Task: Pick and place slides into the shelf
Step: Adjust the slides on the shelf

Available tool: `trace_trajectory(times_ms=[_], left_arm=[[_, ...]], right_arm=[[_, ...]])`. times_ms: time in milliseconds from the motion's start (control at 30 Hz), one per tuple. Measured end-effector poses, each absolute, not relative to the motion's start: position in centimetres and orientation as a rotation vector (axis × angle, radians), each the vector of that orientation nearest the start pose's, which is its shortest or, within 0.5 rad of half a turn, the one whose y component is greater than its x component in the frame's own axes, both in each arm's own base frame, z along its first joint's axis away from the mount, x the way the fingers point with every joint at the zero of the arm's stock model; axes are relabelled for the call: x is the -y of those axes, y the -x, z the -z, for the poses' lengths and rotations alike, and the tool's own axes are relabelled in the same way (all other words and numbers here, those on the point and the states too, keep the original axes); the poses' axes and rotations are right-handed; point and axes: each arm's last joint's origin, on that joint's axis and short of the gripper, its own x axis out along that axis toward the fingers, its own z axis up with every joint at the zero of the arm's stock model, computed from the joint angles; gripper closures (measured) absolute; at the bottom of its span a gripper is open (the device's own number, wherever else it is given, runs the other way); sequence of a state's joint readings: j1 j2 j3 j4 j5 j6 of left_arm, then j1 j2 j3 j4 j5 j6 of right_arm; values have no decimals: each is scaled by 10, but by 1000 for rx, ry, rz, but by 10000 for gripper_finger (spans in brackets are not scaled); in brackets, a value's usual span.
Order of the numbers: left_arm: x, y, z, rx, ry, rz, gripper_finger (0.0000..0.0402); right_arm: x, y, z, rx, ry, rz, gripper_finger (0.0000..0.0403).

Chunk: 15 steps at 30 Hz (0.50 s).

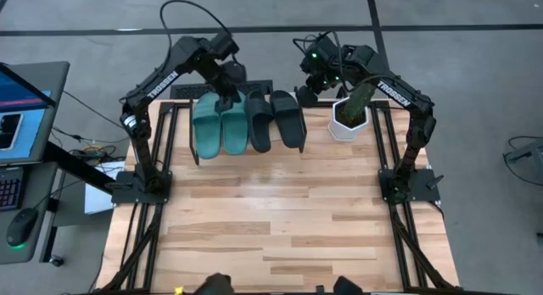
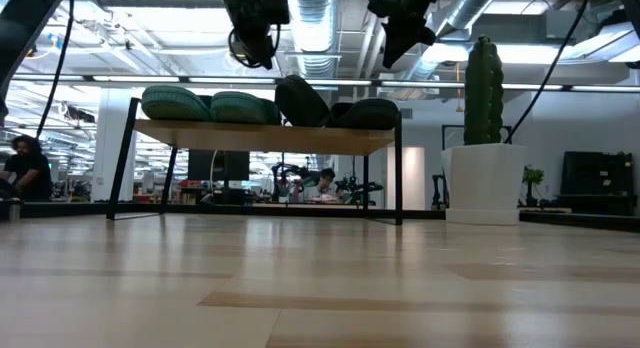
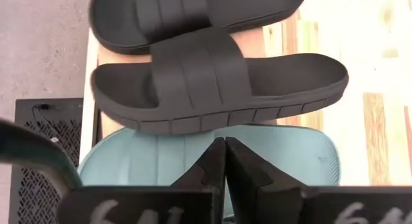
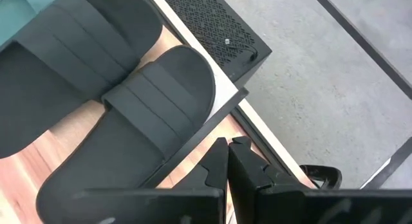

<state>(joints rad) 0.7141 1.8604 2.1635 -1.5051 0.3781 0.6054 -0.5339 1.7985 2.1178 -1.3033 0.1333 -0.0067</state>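
Up on the shelf all four slides are sitting; left gripper and right gripper are both hovering clenched, empty, so backing straight up avoids nudging anything

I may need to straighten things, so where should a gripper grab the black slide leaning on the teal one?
Probably its wide strap, from above with one finger under it. The leaning black slide is tipped against the teal slide, so the raised strap is the clearest hold.
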Motion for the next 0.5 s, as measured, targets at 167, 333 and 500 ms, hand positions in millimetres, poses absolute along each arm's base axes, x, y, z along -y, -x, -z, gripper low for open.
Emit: trace_trajectory(times_ms=[167,333,500], left_arm=[[-212,-277,-396,-1067,47,29,402],[-211,-280,-396,-1078,32,-7,401],[-215,-285,-383,-1145,79,-30,401]], right_arm=[[176,-299,-414,-984,-187,596,403],[170,-303,-414,-984,-176,577,403],[163,-306,-414,-985,-165,556,403]])
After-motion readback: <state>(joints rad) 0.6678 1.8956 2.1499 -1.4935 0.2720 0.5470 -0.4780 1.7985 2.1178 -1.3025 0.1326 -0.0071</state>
